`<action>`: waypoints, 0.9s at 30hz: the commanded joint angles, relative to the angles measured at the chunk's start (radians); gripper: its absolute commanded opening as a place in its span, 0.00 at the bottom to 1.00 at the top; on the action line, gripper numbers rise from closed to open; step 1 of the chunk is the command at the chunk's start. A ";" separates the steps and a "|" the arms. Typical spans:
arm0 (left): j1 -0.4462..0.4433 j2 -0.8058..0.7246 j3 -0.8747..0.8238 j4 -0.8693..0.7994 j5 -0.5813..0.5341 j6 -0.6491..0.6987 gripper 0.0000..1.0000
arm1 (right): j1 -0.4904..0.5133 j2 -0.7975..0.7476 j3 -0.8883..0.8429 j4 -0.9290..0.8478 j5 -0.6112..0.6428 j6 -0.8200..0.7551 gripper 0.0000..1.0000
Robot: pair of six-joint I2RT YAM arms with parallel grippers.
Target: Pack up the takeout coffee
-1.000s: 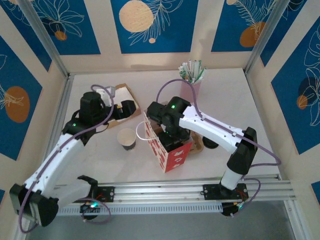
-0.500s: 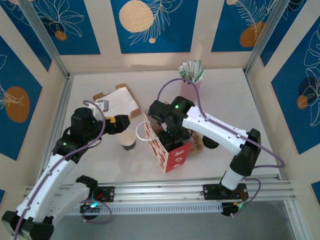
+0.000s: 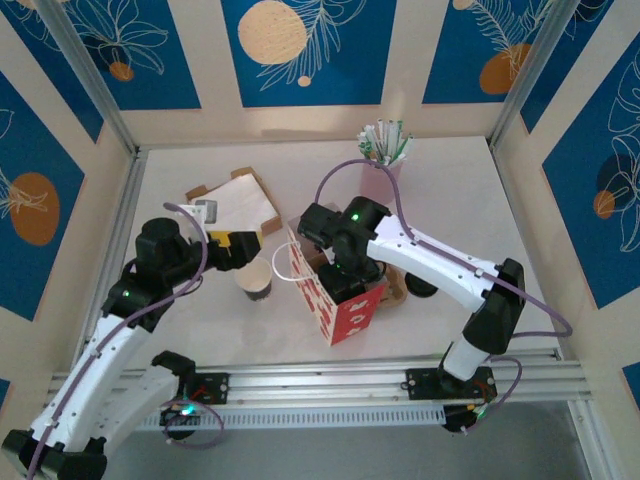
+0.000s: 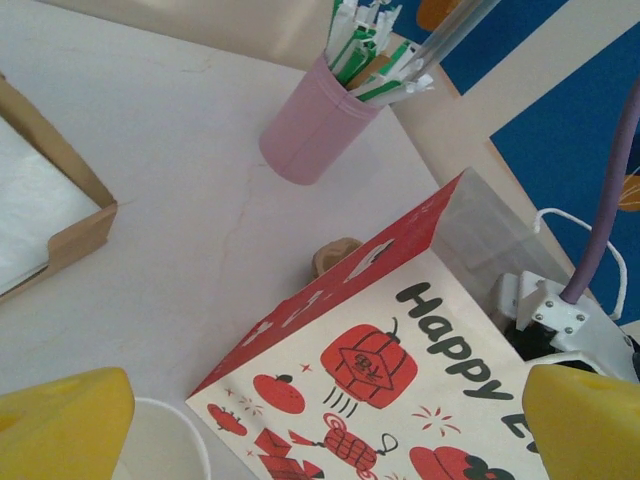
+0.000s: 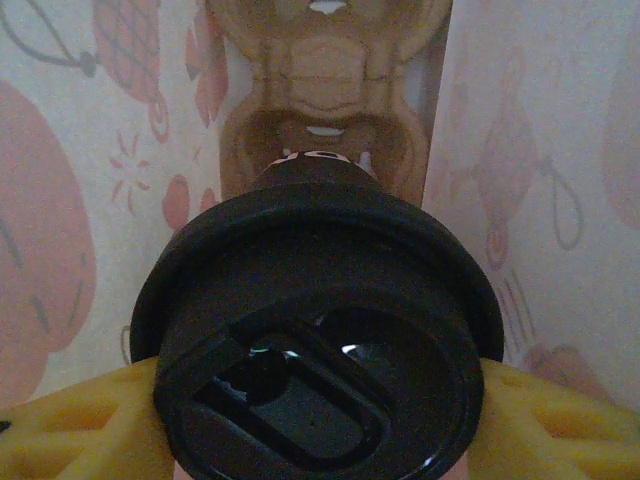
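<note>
Inside paper bag point(image 3: 349, 312), lidded cup point(image 5: 318, 330)

Paper cup point(image 3: 254, 276) beside red bag point(image 3: 345, 310)

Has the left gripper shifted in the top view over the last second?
Yes. The left gripper has pulled back from over the brown cardboard tray toward the near edge, beside the open white paper cup.

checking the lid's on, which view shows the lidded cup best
Right wrist: the lidded cup sits close up between the yellow fingers, inside the bag. From the top the right arm covers it; the left wrist faces the bag's printed outside.
</note>
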 commanded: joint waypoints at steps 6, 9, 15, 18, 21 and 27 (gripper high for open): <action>0.006 0.005 -0.016 0.047 0.040 0.010 0.99 | -0.002 -0.033 -0.006 0.007 0.010 -0.018 0.58; 0.006 0.010 -0.017 0.053 0.044 0.008 0.99 | -0.002 -0.036 -0.006 0.009 0.014 -0.019 0.58; 0.006 0.015 -0.019 0.062 0.048 0.005 0.99 | 0.004 -0.050 -0.018 0.012 0.028 -0.014 0.58; 0.006 0.015 -0.021 0.068 0.050 0.003 0.99 | 0.004 -0.055 -0.024 0.013 0.033 -0.010 0.58; 0.006 0.013 -0.025 0.071 0.052 0.000 0.99 | 0.005 -0.060 -0.029 0.013 0.047 -0.006 0.58; 0.006 0.009 -0.031 0.077 0.052 -0.004 0.99 | 0.003 -0.059 -0.054 0.030 0.053 -0.009 0.58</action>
